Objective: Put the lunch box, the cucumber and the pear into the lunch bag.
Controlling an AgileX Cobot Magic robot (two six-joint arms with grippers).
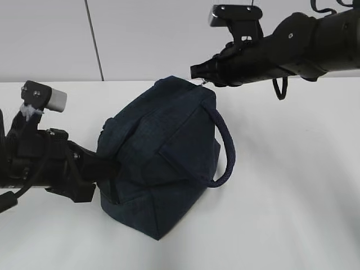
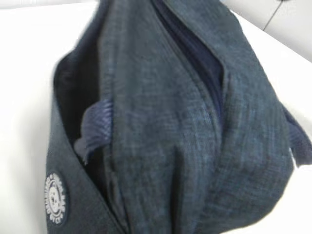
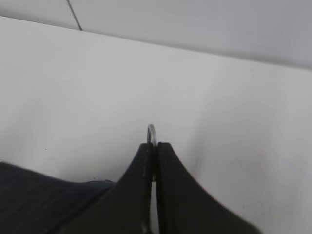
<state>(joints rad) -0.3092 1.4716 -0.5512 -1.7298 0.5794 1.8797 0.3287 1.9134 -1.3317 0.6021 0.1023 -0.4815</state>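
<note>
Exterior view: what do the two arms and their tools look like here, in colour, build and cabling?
Both arms are matte black. The right arm is a thick rounded tube carrying a black-and-silver camera block on a bracket, with a black cable loop hanging below. The left arm is blockier, with a grey camera module and white ties. The right tool's fingers are plain black wedges.

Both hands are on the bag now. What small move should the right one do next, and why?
Probably pull the ring gently along the zipper line. The right hand is shut on that ring at the top of the bag, while the left hand grips the bag's side and steadies it. Whether the zipper is open is unclear.
</note>
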